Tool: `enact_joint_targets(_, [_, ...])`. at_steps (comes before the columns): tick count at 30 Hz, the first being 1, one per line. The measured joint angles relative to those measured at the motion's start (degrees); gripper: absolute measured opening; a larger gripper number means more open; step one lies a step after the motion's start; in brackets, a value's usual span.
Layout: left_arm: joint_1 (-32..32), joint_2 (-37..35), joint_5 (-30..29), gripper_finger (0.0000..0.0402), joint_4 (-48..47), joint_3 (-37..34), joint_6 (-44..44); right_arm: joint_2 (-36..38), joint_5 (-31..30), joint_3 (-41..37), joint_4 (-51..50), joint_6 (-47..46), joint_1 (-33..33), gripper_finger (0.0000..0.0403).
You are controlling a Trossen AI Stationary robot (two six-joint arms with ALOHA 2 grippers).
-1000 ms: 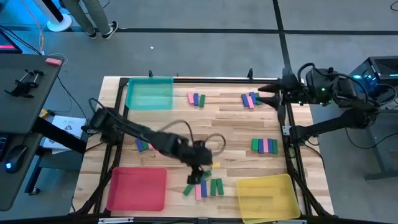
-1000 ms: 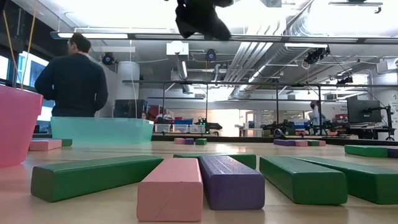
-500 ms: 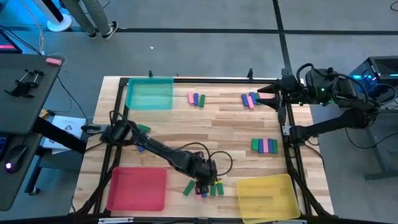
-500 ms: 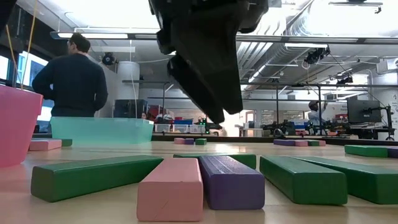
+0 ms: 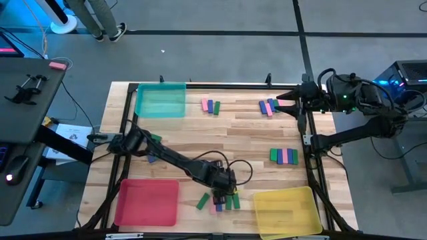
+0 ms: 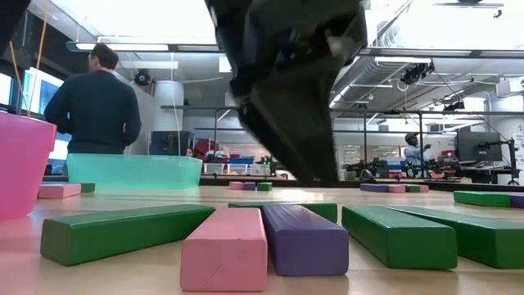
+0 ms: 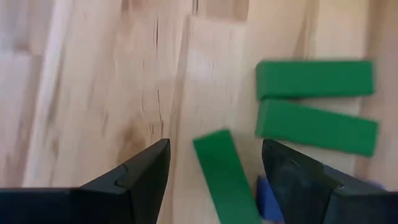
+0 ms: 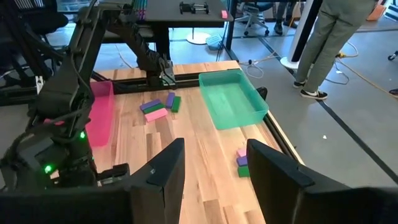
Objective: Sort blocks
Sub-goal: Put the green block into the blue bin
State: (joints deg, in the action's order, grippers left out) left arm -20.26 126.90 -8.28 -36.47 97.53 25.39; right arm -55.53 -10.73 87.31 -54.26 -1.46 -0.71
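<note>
The left end effector (image 5: 221,192) hangs low over the worktop (image 5: 247,137), fingers (image 7: 137,177) spread apart and holding nothing, with bare wood between them except one green block (image 7: 225,177) lying at a slant in the gap. Just ahead of it lie two more green blocks (image 7: 316,99) side by side, and a blue block (image 7: 268,199) shows beside its far finger. This cluster of blocks (image 5: 219,200) sits between the red tray (image 5: 148,202) and the yellow tray (image 5: 287,212), both just beside the end effector, leaving a narrow working strip along the near worktop edge. The green tray (image 5: 161,100) stands well apart at the far corner. The right end effector (image 5: 281,101) waits at the far right frame edge, fingers parted and empty, just beside a group of blocks (image 5: 268,107). Three trays are present. A person (image 6: 98,102) stands beyond the worktop.
</note>
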Motion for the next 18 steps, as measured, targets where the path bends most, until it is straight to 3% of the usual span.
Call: enact_joint_targets(18, [0.11, 3.29, 2.4, 0.0243, -1.88, 0.11, 5.2, 0.01, -2.77, -0.04, 1.96, 2.79, -0.01, 0.0151])
